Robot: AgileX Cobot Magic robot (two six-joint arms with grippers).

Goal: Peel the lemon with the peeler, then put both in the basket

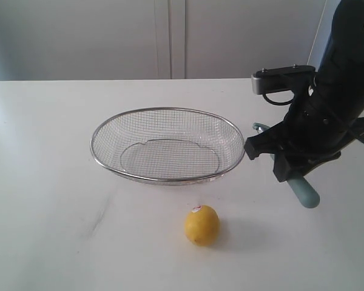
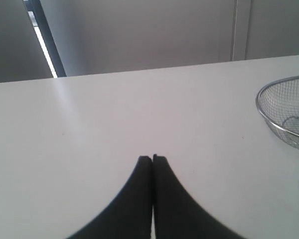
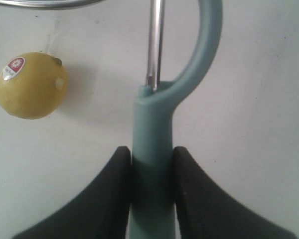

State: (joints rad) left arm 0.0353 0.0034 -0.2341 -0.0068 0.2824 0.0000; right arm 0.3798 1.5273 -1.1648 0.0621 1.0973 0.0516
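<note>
Lemon sits nearest, sticker up, on the white table, apart from both pincers and just short of the basket. Left pincer has its fingers pressed together on nothing, over bare table, with the basket's rim well beyond its tips. Right pincer is clamped on the peeler by the teal handle, head toward the basket's rim. In the exterior view the lemon lies to this pincer's left, near but not touching.
</note>
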